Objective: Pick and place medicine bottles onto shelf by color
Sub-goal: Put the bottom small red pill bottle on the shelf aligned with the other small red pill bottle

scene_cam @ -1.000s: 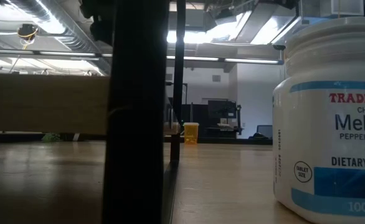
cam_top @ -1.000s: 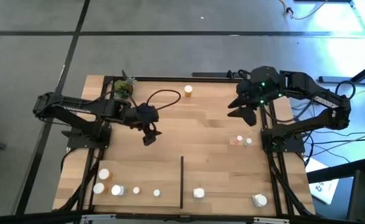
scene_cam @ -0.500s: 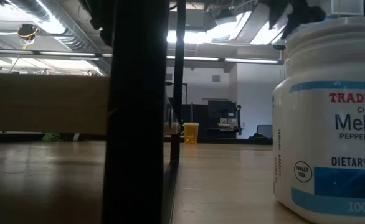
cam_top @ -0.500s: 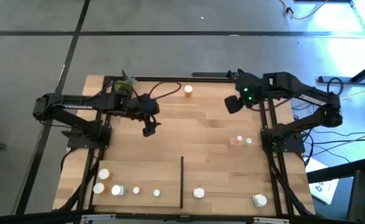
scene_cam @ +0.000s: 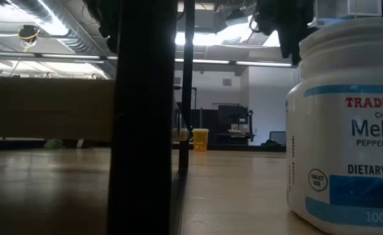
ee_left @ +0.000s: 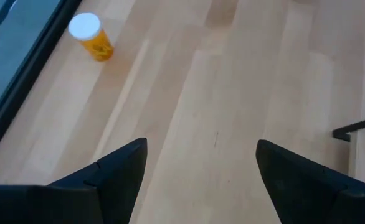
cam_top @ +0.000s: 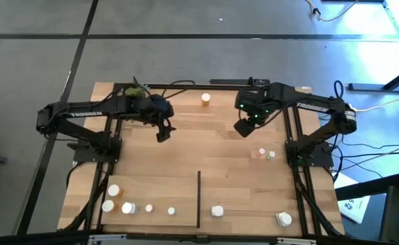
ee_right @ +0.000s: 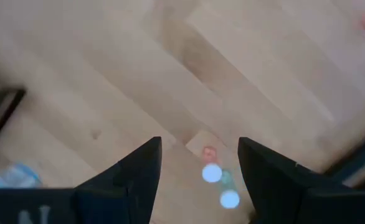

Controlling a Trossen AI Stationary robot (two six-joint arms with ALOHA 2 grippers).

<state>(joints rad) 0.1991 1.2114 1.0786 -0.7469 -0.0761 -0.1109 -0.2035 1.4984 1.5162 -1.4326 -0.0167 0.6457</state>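
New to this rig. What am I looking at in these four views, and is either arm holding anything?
Two dark robot arms work over a wooden shelf board edged in black rails. The overhead picture shows everything: the left gripper and the right gripper both hover open and empty near the far end. An orange bottle stands between them; more white-capped bottles sit along the near edge, either side of a black divider strip. The table-level camera is partly blocked by a big white bottle. The other two pictures look out past each arm's own fingers.
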